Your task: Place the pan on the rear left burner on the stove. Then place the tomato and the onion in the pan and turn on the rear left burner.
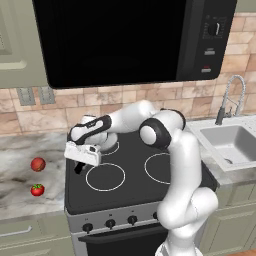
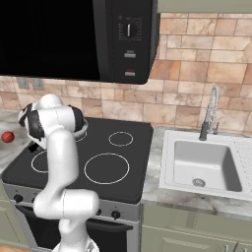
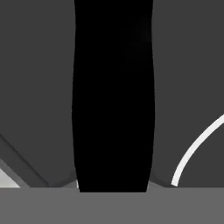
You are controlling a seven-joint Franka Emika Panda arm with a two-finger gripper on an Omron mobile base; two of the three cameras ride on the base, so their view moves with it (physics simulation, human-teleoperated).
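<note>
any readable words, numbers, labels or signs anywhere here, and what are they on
No text can be read anywhere.
Black microwave control panel: a dial with tick marks and small pale and red buttons, too small and blurred to read.
Silver stove front panel: black knobs, no legible markings.
Black glass cooktop: only white circle outlines, no lettering.

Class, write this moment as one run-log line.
gripper: shut on pan handle | pan: at stove rear left | tomato, onion: on counter
</note>
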